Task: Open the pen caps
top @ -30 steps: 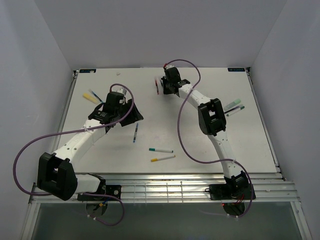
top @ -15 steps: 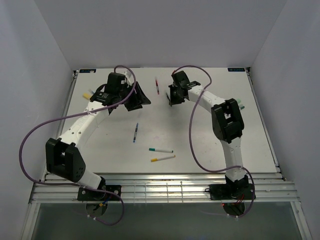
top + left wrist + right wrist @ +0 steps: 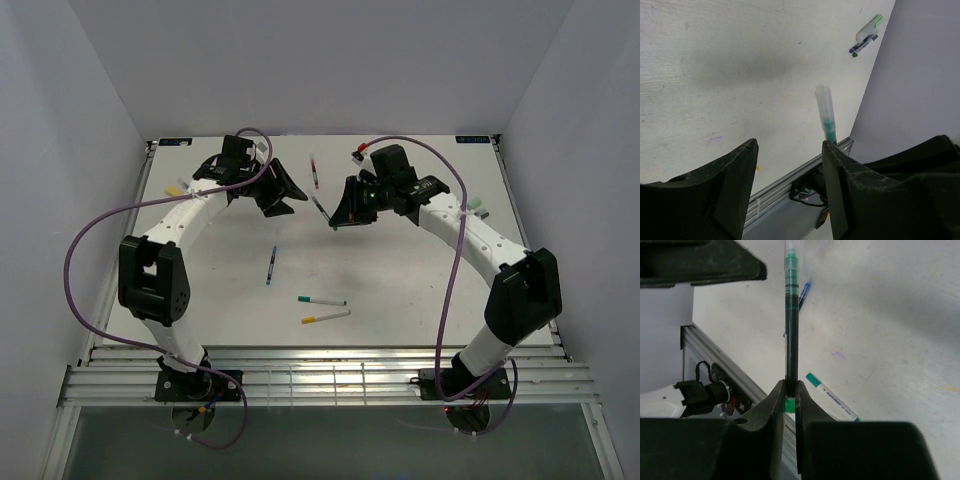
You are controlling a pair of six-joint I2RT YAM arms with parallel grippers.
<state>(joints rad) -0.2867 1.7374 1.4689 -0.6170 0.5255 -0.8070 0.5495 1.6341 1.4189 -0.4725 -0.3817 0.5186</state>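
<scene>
- The right tool (image 3: 791, 390) is clamped shut on the green lower end of a dark pen (image 3: 791, 330), held up off the surface (image 3: 420, 280).
- The pen's clear cap (image 3: 823, 97) points towards the left tool (image 3: 789, 147). That tool's jaws stand apart with nothing in them, and the cap lies just ahead of them, near one finger.
- Lying loose on the surface:
  - one red-ended pen (image 3: 315, 172)
  - one blue pen (image 3: 271, 266)
  - one green-tipped white pen (image 3: 321, 300)
  - one yellow-tipped white pen (image 3: 326, 317)
- One yellow highlighter (image 3: 176, 189) lies partly hidden by the left arm.
- At the far right edge lie one pale-green highlighter (image 3: 872, 26) and one purple-and-green pen (image 3: 863, 46).
</scene>
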